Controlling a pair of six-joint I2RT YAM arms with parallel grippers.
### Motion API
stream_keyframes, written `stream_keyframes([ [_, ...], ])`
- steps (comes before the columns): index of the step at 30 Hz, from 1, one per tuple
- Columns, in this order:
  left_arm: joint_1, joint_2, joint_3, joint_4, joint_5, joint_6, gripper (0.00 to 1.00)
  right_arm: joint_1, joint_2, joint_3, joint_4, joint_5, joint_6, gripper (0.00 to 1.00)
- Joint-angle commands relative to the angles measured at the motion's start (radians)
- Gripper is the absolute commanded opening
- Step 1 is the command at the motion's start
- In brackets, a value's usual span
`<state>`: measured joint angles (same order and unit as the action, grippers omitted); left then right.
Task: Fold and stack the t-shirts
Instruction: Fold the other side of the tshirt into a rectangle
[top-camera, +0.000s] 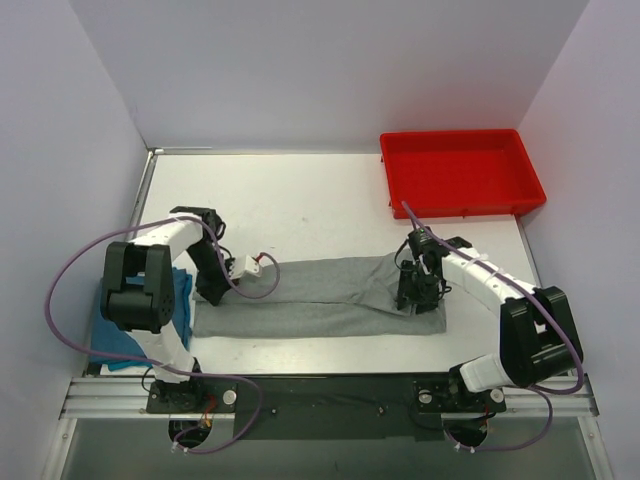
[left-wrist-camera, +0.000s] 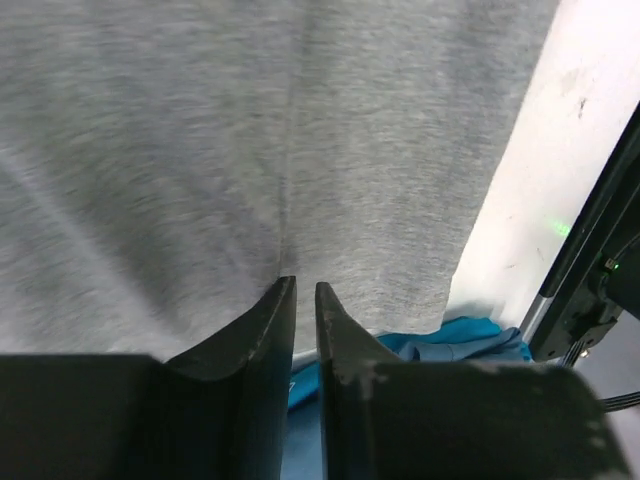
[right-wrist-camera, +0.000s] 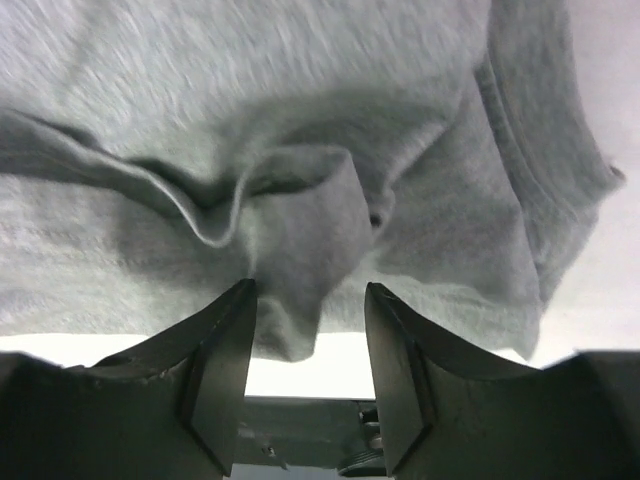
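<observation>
A grey t-shirt lies folded into a long band across the table's front. My left gripper is at its left end. In the left wrist view the jaws stand almost closed on the grey t-shirt, and a crease runs up from the tips. My right gripper is over the shirt's right end. It is open, with a raised fold of grey t-shirt between the tips, close to the left finger. A blue t-shirt lies at the left edge, partly under my left arm.
A red tray stands at the back right. White walls close in the table on the left, back and right. The blue shirt also shows in the left wrist view, just past the grey shirt's edge. The metal base rail runs along the front.
</observation>
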<state>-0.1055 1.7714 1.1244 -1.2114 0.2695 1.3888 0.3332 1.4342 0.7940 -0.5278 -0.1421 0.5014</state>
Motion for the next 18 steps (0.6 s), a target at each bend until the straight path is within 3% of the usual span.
stream_keyframes([
  [1, -0.002, -0.024, 0.15, -0.012, 0.116, -0.023, 0.31, -0.028, -0.133, 0.01, -0.178, 0.036, 0.032, 0.45],
  [4, -0.049, -0.023, 0.335, -0.082, 0.218, -0.056, 0.48, -0.101, -0.254, 0.03, -0.186, -0.031, 0.009, 0.48],
  [8, -0.21, 0.013, 0.498, -0.047, 0.379, -0.253, 0.52, -0.192, -0.304, 0.065, -0.132, -0.056, -0.033, 0.42],
  [12, -0.434, 0.071, 0.54, 0.224, 0.445, -0.645, 0.52, -0.2, -0.146, 0.1, -0.033, -0.102, -0.06, 0.32],
  [15, -0.529, 0.117, 0.534, 0.445, 0.456, -0.958, 0.54, -0.2, -0.098, 0.097, 0.049, -0.131, -0.069, 0.3],
  [18, -0.623, 0.196, 0.552, 0.6, 0.441, -1.122, 0.6, -0.2, -0.031, 0.103, 0.084, -0.12, -0.092, 0.31],
])
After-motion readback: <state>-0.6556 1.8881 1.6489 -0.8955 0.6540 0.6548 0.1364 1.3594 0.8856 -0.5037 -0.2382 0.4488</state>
